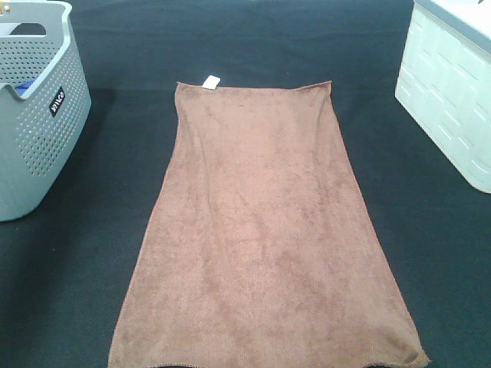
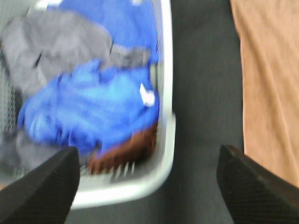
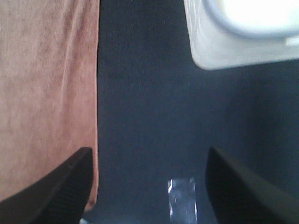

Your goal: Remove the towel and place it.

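The brown towel (image 1: 261,230) lies spread flat on the dark table, long side running from the front edge to the back, with its small white tag (image 1: 210,82) at the far left corner. Neither gripper shows in the high view. In the left wrist view my left gripper (image 2: 147,186) is open and empty above the basket's rim, with the towel's edge (image 2: 268,88) off to one side. In the right wrist view my right gripper (image 3: 149,186) is open and empty over bare table, beside the towel's other edge (image 3: 46,93).
A grey perforated basket (image 1: 46,146) stands at the left; the left wrist view shows blue (image 2: 93,107), grey and dark brown cloths inside it. A white bin (image 1: 453,100) stands at the right, also in the right wrist view (image 3: 243,42). A small clear tape piece (image 3: 182,198) lies on the table.
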`<state>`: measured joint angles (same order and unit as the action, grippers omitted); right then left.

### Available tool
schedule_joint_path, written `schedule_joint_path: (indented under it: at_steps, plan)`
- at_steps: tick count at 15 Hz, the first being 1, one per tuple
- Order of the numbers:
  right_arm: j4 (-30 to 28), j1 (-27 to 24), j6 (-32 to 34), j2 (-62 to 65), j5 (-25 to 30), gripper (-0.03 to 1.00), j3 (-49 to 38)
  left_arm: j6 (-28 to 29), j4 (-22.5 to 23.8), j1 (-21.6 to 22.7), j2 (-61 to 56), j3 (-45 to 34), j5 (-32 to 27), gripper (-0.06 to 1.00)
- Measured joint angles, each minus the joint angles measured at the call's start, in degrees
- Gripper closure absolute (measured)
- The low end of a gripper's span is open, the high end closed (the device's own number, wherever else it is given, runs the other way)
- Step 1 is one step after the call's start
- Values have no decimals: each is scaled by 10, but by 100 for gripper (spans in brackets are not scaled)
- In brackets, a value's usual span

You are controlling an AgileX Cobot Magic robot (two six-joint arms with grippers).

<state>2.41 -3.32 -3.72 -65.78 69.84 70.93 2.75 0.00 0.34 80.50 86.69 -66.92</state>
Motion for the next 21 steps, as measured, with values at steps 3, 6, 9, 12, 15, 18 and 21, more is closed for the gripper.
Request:
schedule_joint_path:
  at_steps: [3,6,9,12,15,18,21]
  plan:
    - [0,0,11,156,-3,30,-123,6,6,0,-176,-164,32,18]
    - [0,0,14,308,-20,30,-223,6,13,0,-324,-295,62,18]
    - [0,0,14,424,-50,30,-300,6,15,0,-466,-400,70,18]
    - [0,0,0,490,-83,30,-372,6,15,0,-601,-474,69,18]
    - [8,0,-17,549,-92,30,-408,4,15,0,-722,-517,69,18]
    - [10,0,-31,635,-104,30,-408,4,6,0,-806,-547,46,18]
    - [10,0,-33,660,-93,30,-419,-15,-30,0,-808,-573,59,18]
